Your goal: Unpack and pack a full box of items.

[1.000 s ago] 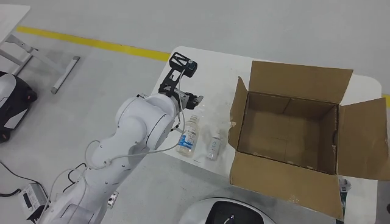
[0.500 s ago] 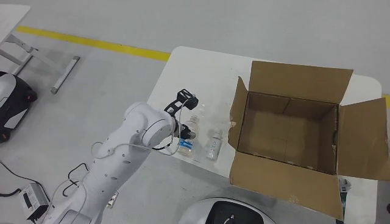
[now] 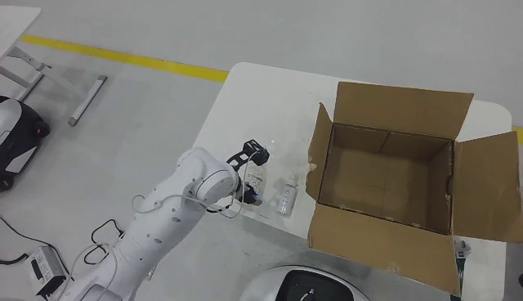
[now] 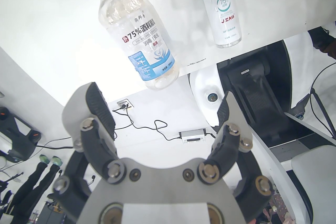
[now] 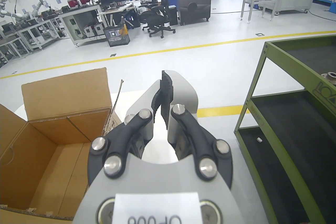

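I had the left gripper [image 4: 160, 95] hanging over the near edge of the table [image 3: 270, 96], its jaws spread wide and apart from everything. Just beyond its fingertips [image 4: 93, 93] lay the large bottle [image 4: 136, 36] on its side, cap pointing to the far side and base right at the near edge, so there was hardly any tabletop between it and the drop. The small spray bottle [image 4: 223, 7] lay just to its right, parallel and not touching, with its base also close to that edge.

From the top camera I saw a narrow strip of white tabletop between the spray bottle and the left wall of the cardboard box [image 3: 384, 240]. The box stood on the right part of the table with its flaps folded outward and its brown floor showing. Its near wall stood back from the table's near edge. A wider stretch of white tabletop ran from the bottles to the far edge.

The right gripper [image 5: 164, 83] had its pads pressed together. Its wrist camera showed it just beside the box's open top, with a green shelf cart [image 5: 262, 93] standing on the floor nearby.
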Available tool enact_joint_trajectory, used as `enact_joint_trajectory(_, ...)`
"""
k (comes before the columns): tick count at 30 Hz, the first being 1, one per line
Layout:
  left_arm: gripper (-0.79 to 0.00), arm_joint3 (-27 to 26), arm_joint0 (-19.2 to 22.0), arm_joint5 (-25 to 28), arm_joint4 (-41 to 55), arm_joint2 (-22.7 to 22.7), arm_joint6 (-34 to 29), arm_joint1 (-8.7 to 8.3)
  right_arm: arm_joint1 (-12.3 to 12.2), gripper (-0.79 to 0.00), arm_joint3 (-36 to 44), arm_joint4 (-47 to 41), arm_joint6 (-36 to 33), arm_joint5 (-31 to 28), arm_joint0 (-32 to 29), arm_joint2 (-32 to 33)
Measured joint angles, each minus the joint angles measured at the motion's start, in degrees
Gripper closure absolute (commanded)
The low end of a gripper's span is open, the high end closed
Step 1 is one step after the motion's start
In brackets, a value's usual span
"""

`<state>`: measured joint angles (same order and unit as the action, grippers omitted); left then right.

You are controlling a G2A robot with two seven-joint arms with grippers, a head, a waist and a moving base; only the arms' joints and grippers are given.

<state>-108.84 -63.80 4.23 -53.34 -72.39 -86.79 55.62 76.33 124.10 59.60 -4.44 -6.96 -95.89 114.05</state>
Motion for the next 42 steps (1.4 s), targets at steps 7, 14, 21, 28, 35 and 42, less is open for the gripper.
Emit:
enact_joint_trajectory(7,-0.785,9.45,4.86,-8.03,4.40,2.67,2.63,1.29,0.00,0.000,0.00,0.00,0.00,0.00,0.00,0.00)
enact_joint_trajectory(14,-0.785,18.88,9.34,-11.90,6.08,7.62,4.45,2.75,0.00,0.000,0.00,0.00,0.00,0.00,0.00,0.00)
enact_joint_trajectory(21,-0.369,24.41,12.26,-11.96,4.72,11.39,6.51,3.74,0.00,0.000,0.00,0.00,0.00,0.00,0.00,0.00)
enact_joint_trajectory(28,0.000,28.33,13.65,-11.72,3.64,13.12,7.70,4.31,0.00,0.000,0.00,0.00,0.00,0.00,0.00,0.00)
enact_joint_trajectory(35,0.000,28.71,14.14,-11.20,3.70,13.17,7.87,4.49,0.00,0.000,0.00,0.00,0.00,0.00,0.00,0.00)
enact_joint_trajectory(42,0.000,17.70,13.30,-10.79,3.51,7.97,3.63,3.20,0.00,0.000,0.00,0.00,0.00,0.00,0.00,0.00)
